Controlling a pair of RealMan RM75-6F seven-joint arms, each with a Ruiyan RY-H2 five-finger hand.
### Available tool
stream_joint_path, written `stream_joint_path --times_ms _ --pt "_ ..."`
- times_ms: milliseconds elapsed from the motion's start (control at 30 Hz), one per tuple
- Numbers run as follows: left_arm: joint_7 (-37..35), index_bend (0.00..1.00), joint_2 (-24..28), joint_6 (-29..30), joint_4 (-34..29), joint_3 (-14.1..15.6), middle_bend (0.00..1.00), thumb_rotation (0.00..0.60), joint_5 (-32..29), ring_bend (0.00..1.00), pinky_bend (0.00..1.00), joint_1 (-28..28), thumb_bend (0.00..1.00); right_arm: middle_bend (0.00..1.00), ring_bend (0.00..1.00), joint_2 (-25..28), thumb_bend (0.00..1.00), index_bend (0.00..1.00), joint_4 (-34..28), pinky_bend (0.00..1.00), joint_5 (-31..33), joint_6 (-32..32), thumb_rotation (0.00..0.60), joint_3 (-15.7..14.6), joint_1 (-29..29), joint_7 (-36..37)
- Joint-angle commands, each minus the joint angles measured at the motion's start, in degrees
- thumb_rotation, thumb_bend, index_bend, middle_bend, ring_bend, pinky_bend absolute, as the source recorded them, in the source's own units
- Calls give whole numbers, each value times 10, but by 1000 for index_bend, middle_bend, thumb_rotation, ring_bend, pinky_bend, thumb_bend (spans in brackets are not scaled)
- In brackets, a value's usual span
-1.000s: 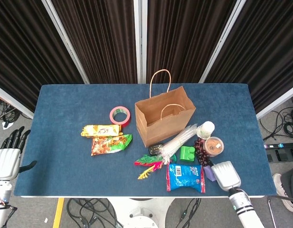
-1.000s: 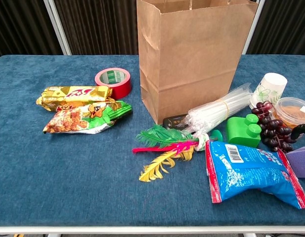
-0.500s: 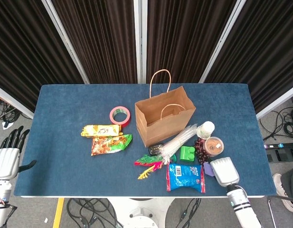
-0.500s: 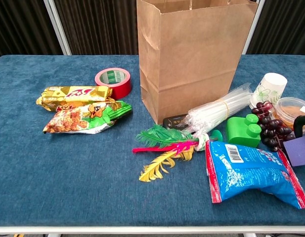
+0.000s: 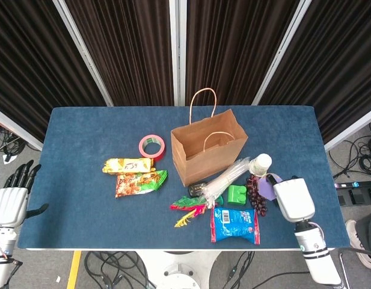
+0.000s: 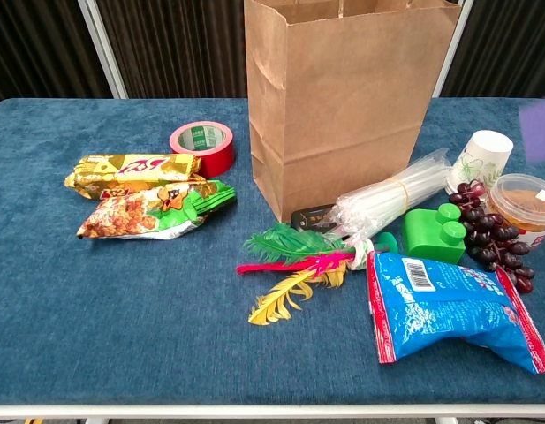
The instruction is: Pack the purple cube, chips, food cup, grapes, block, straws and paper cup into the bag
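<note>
Purple cube (image 5: 268, 186) gripped at the front of the right robot hand (image 5: 293, 198), carried off the bench (image 5: 83, 132) and above the clutter on the right. Shows in the chest view as a blurred purple patch at the right edge, level with the upper half of the bag (image 5: 206, 147). Probably raised that high so as to clear the bag's rim on the way over.

Stands upright, that brown paper bag, mouth open and handles up, near the middle of the bench: ready to take things dropped from above. Looks empty from the head view, so likely the first item of the seven.

Waiting on the bench close to the bag's right front: straws (image 5: 224, 177) leaning against its corner, paper cup (image 5: 261, 164), green block (image 5: 236, 194), grapes (image 5: 256, 195), blue chips (image 5: 234, 224). Food cup (image 6: 524, 199) plain in the chest view beside the grapes, hidden under the cube and hand from above.

Well apart on the left: red tape roll (image 5: 151, 146) and two snack packets (image 5: 134, 174). Feathers (image 5: 191, 208) just in front of the straws.

Left robot hand (image 5: 8, 205) parked off the bench's left edge, fingers apart, holding nothing, kept out of the way.
</note>
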Motion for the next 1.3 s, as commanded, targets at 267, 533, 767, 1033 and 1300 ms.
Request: stream_joint_path --times_ms 267,533,767,1033,1300 --pt "5 114 7 1 -7 1 88 600 -1 35 196 2 72 943 880 65 105 637 -130 773 113 -40 600 168 131 -142" --pt "7 113 9 -9 -7 1 88 600 -4 35 196 -3 73 943 881 38 104 640 -105 773 251 -46 600 253 248 -207" --pt "15 114 13 -12 -9 0 88 600 -5 35 196 -6 73 944 880 -1 105 642 -46 773 357 -53 600 259 343 -263" --pt "5 114 9 -18 1 5 87 600 -7 35 196 -4 73 944 881 -60 104 642 16 773 436 -53 600 208 402 -288" --pt "-5 114 9 -21 8 4 87 600 -8 35 196 -5 73 944 881 -88 105 643 53 773 461 -50 600 177 428 -275"
